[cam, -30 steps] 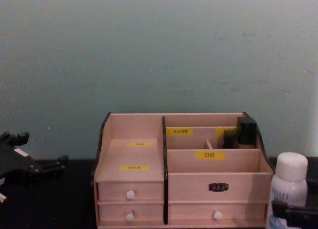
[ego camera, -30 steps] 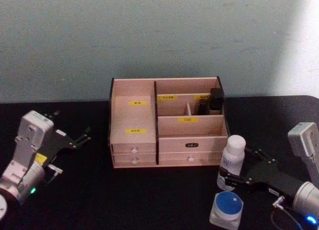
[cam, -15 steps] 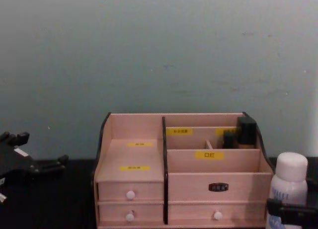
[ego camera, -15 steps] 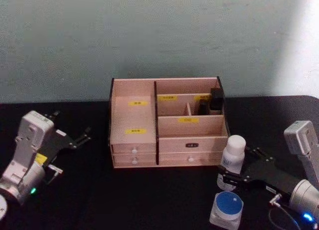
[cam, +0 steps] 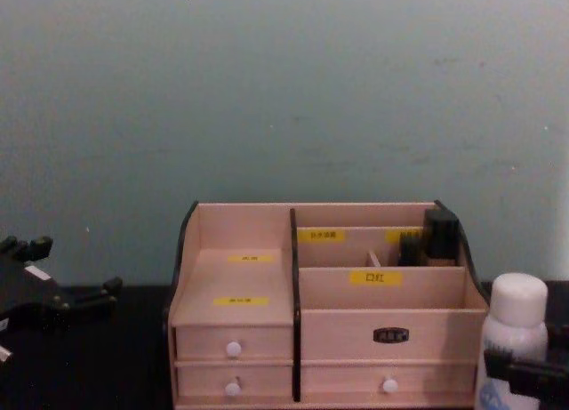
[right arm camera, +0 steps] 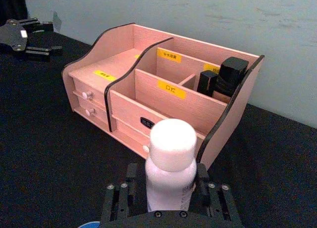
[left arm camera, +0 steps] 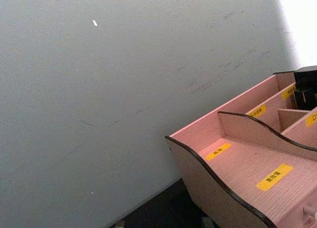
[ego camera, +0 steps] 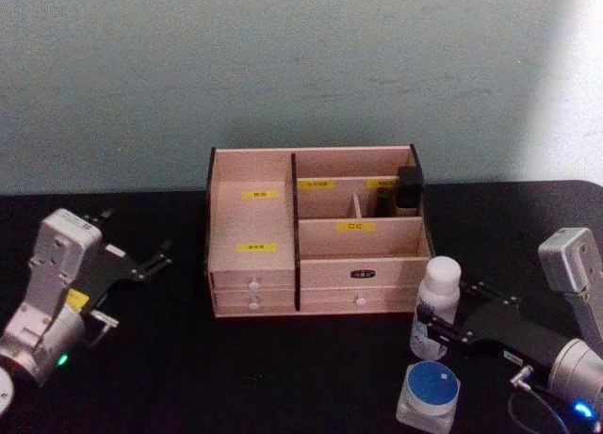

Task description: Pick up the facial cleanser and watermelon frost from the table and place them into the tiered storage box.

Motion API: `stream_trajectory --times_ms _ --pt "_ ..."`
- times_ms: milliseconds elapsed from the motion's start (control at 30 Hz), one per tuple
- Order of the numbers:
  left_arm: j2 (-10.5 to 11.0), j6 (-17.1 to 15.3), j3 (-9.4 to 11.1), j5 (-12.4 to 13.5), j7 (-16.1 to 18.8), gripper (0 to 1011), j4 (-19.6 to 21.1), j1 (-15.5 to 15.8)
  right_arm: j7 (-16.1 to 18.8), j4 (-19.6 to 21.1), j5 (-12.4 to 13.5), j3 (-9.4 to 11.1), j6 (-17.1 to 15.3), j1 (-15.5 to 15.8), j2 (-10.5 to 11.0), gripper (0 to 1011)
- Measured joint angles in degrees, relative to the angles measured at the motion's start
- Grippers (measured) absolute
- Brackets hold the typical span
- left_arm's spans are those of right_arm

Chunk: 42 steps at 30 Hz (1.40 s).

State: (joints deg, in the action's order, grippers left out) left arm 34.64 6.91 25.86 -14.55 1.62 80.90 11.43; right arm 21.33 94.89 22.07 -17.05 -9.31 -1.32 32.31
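The facial cleanser (ego camera: 436, 300) is a white bottle with a rounded cap. It stands upright on the black table just off the front right corner of the tiered storage box (ego camera: 283, 236). My right gripper (ego camera: 441, 330) reaches in from the right and is closing around the bottle's lower body. In the right wrist view its fingers (right arm camera: 132, 182) are on either side of the facial cleanser (right arm camera: 171, 161). The watermelon frost (ego camera: 430, 391), a squat clear jar with a blue lid, sits on the table just in front of the bottle. My left gripper (ego camera: 141, 241) rests open at the far left, well away from the box.
Two small dark bottles (ego camera: 399, 193) stand in the box's back right compartment. The box's left stepped shelves (left arm camera: 257, 163) and front right compartment (right arm camera: 148, 97) hold nothing. A pale wall stands close behind the box. Bare black table lies between the left arm and the box.
My right gripper has begun to close around the bottle's body. The bottle still stands on the table. The left arm has not moved.
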Motion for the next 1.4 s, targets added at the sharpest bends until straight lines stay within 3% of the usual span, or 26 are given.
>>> stream_trajectory --times_ms 167,667,1033,1200,1400 --pt "0.0 0.0 0.0 0.0 0.0 1001 0.0 0.0 0.0 0.0 0.0 0.0 0.0 0.0 0.0 599" --pt "0.0 0.0 0.0 0.0 0.0 1001 0.0 0.0 0.1 0.2 0.2 0.3 0.1 0.2 0.1 593" --pt "0.0 0.0 0.0 0.0 0.0 1001 0.0 0.0 0.7 4.5 2.5 4.3 1.4 3.3 1.5 592" --pt "0.0 0.0 0.0 0.0 0.0 1001 0.0 0.0 1.2 7.9 5.1 6.8 0.8 5.0 2.8 593" --pt "0.0 0.0 0.0 0.0 0.0 1001 0.0 0.0 1.5 10.3 7.9 8.2 0.1 4.7 3.5 593"
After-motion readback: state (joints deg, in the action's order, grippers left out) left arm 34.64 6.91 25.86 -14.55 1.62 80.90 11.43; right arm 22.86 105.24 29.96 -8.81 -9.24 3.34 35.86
